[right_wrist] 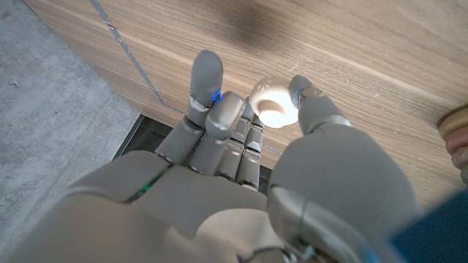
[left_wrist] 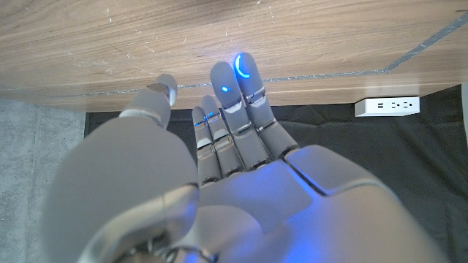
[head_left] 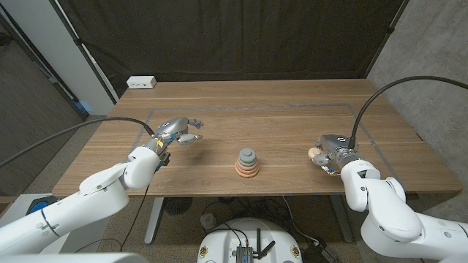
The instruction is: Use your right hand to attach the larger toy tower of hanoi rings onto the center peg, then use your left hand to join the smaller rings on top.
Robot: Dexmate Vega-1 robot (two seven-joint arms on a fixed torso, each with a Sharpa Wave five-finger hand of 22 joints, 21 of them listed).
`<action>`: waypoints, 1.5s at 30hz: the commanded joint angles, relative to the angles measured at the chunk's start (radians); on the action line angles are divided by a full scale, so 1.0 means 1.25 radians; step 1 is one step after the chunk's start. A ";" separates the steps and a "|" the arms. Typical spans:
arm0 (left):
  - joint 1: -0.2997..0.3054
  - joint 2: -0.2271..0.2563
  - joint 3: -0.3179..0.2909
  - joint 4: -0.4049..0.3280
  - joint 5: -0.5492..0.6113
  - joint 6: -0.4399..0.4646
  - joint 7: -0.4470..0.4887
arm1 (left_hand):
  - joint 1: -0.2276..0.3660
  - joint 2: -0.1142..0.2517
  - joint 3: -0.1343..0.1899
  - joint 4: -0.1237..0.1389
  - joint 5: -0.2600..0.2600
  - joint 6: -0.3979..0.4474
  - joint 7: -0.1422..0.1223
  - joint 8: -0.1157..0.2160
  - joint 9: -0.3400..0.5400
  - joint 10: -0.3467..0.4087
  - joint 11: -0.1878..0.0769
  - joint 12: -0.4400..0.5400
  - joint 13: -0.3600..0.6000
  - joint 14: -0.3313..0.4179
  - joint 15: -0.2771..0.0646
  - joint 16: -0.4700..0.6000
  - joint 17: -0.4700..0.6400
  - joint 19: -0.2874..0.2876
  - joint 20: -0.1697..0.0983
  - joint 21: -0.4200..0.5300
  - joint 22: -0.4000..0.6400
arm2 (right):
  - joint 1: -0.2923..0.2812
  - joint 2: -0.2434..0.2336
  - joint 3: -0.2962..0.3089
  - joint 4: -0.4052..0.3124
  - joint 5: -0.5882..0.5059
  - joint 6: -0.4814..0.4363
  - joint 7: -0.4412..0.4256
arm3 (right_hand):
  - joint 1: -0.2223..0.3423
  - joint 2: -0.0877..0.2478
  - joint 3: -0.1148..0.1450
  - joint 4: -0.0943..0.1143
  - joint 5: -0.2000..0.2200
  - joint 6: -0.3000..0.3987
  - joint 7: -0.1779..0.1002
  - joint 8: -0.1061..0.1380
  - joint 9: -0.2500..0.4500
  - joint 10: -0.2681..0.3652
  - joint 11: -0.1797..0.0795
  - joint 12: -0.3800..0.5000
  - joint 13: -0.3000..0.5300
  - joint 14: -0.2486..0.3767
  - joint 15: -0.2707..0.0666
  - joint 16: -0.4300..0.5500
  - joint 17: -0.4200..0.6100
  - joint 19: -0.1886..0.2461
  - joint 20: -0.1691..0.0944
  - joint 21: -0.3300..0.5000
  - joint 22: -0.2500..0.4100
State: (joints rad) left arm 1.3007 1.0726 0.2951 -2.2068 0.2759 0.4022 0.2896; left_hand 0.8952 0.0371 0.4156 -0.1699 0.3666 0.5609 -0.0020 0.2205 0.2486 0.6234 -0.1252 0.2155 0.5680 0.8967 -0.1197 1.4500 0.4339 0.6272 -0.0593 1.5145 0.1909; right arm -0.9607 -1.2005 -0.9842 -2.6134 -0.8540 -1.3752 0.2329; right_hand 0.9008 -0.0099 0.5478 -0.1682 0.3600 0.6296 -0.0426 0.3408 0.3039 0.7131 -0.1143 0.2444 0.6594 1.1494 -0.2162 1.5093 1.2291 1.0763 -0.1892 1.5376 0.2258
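R hand (right_wrist: 241, 183) by cream ring (right_wrist: 274, 102) (touching?) — L hand (head_left: 178, 131) empty.

Surface (head_left: 292, 120): wooden top, brown grain, with a thin pale line marking a rectangle on it.

Power strip (head_left: 141, 82): white, lying at the far left corner of the surface, its sockets facing the robot; also seen in the left wrist view (left_wrist: 387, 107) beyond the surface edge.

Curtain (head_left: 234, 36): black cloth hung behind the far edge of the surface.

Floor (head_left: 44, 146): grey carpet to the left of the surface.

Wall (head_left: 424, 44): grey, at far right.

Panel (head_left: 58, 44): white upright, at far left.
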 commanded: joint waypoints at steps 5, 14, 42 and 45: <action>0.015 0.000 -0.015 0.001 -0.002 -0.012 0.014 | -0.001 0.003 0.007 0.000 0.003 0.009 -0.001 -0.002 0.004 0.004 0.000 -0.003 0.002 0.004 -0.080 0.000 0.001 0.002 -0.112 0.002 0.001 | -0.032 -0.004 0.040 -0.025 -0.007 0.060 -0.004 | 0.008 0.020 0.014 0.004 0.006 0.036 -0.014 0.007 0.001 0.027 -0.013 -0.002 0.005 0.008 -0.001 0.007 0.001 0.009 -0.025 -0.001 0.003; 0.032 -0.005 -0.025 0.002 -0.010 -0.021 0.023 | -0.001 0.002 0.008 0.000 0.003 0.009 0.000 -0.003 0.005 0.005 -0.001 -0.004 0.002 0.005 -0.080 0.001 0.001 0.001 -0.112 0.003 0.001 | -0.066 0.004 0.077 -0.034 -0.024 0.106 0.003 | 0.008 0.020 0.016 0.003 0.009 0.033 -0.015 0.006 0.001 0.028 -0.014 -0.005 0.008 0.009 -0.001 0.011 0.001 0.011 -0.025 -0.002 0.002; 0.066 -0.008 -0.051 -0.009 -0.002 -0.025 0.027 | -0.001 -0.001 0.013 0.000 0.003 0.009 -0.002 -0.004 0.006 0.007 -0.001 -0.005 0.003 0.004 -0.080 0.001 0.001 0.000 -0.112 0.005 0.002 | -0.187 0.046 0.235 -0.047 -0.018 0.290 -0.009 | 0.013 0.022 0.022 0.000 0.015 0.037 -0.013 0.007 0.000 0.033 -0.012 -0.011 0.013 0.010 -0.001 0.018 0.001 0.014 -0.025 -0.005 0.002; 0.070 -0.008 -0.049 -0.017 0.010 -0.009 0.031 | -0.001 -0.001 0.014 0.000 0.003 0.009 -0.001 -0.004 0.007 0.007 0.000 -0.005 0.003 0.004 -0.080 0.001 0.000 0.000 -0.112 0.005 0.002 | -0.197 0.047 0.250 -0.049 -0.016 0.308 -0.009 | 0.014 0.022 0.023 0.000 0.016 0.038 -0.011 0.008 -0.001 0.034 -0.011 -0.012 0.014 0.010 -0.001 0.019 0.001 0.015 -0.025 -0.005 0.002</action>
State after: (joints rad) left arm 1.3764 1.0650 0.2346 -2.2114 0.2692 0.3648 0.3340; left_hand 0.8952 0.0371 0.4251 -0.1711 0.3666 0.5609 -0.0020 0.2205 0.2533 0.6234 -0.1251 0.2091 0.5678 0.8967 -0.1197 1.4501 0.4310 0.6272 -0.0593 1.5145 0.1910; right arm -1.1578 -1.1544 -0.7373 -2.6678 -0.8719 -1.0688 0.2206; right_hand 0.9005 -0.0097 0.5589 -0.1793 0.3754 0.6381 -0.0341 0.3444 0.2984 0.7240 -0.1036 0.2271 0.6749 1.1528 -0.2198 1.5278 1.2290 1.0852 -0.1910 1.5298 0.2258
